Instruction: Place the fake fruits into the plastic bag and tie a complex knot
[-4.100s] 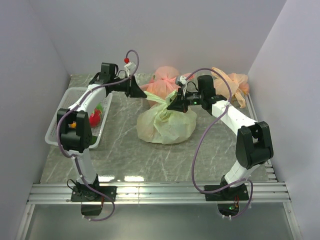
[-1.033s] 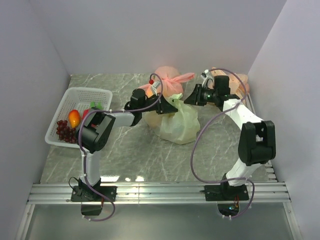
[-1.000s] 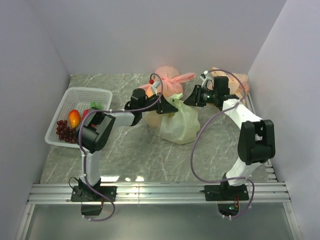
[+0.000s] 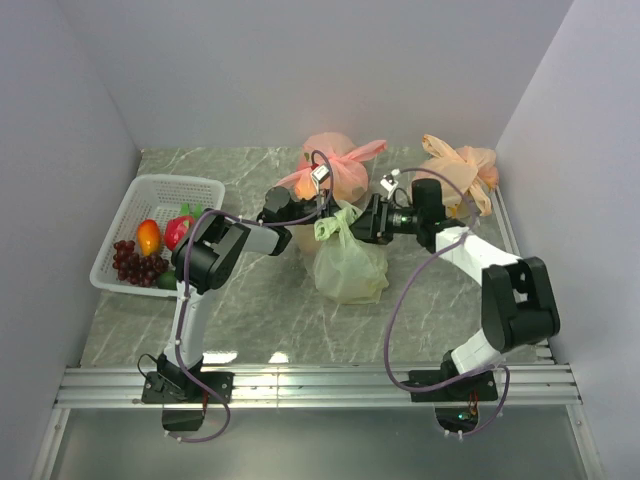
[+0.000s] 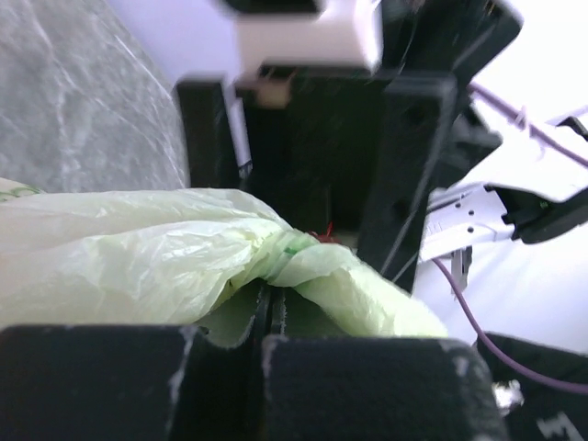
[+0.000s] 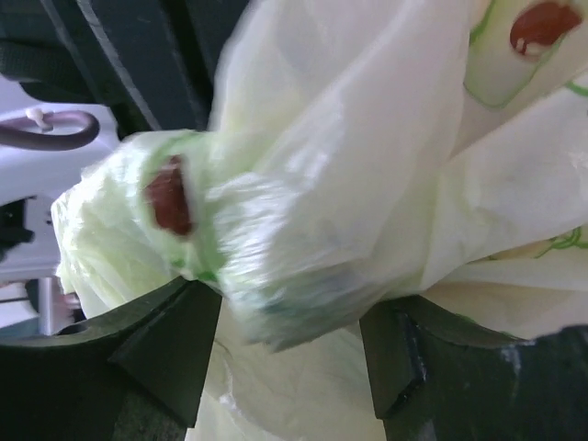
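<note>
Handling that thin, crinkly, translucent pale-green plastic bag (image 4: 350, 268) looks a matter of film, not weight. It sits slumped upright in the middle of the grey marbled worktop (image 4: 250, 300), and I'd judge it light, limp and slippery, apt to stretch or tear under a hard pull. Its belly offers nothing firm, so the place to take it is the twisted neck (image 6: 211, 220) at the top, where the handles gather into a tight lump. The left jaws, coming in from the left, are clenched on a fold of green film. The right jaws stand spread either side of the lump, not pinching it as far as I can see. The film is pale, creased and glossy, with green and red print. Beyond it lie a pink knotted bag (image 4: 335, 165) and an orange-tan knotted bag (image 4: 462, 162). Well to the left, a white mesh basket (image 4: 175, 181) holds an orange plastic peach (image 4: 148, 237), dark purple grapes (image 4: 135, 265) and a red strawberry-like piece (image 4: 178, 231)
</note>
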Robot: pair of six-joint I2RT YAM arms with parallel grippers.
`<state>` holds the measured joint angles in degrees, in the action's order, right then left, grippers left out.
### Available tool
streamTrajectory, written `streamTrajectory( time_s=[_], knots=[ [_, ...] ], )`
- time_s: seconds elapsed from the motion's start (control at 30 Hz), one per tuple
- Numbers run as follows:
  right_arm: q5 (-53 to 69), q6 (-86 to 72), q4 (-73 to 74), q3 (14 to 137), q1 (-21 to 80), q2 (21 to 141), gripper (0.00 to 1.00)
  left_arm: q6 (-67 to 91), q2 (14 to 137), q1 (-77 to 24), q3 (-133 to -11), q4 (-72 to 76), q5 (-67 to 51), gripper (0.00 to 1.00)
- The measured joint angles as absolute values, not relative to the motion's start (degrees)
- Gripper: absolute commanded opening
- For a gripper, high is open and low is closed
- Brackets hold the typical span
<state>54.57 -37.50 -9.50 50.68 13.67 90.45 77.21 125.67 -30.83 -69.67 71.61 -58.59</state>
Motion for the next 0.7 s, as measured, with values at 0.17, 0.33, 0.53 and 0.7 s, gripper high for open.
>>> streamTrajectory(
  time_s=[0.17, 0.33, 0.53, 0.7],
  knots=[
    [53.4, -22.8, 6.4, 57.1, 10.1, 84.1, 0.71, 76.0, 125.6, -31.1, -69.4, 73.2, -60.0, 0.01],
    [53.5, -15.5, 12.2, 60.0, 6.9, 80.0, 0.56, 74.6, 125.5, -31.1, -68.3, 73.3, -61.2, 0.01],
    [53.1, -14.7, 12.0, 59.0, 8.5, 82.1, 0.54, 72.2, 124.5, -31.1, -66.7, 73.3, -63.4, 0.00],
    [52.9, -17.1, 9.9, 55.3, 12.6, 82.9, 0.49, 68.3, 120.7, -31.1, -63.4, 71.2, -65.3, 0.00]
  ],
)
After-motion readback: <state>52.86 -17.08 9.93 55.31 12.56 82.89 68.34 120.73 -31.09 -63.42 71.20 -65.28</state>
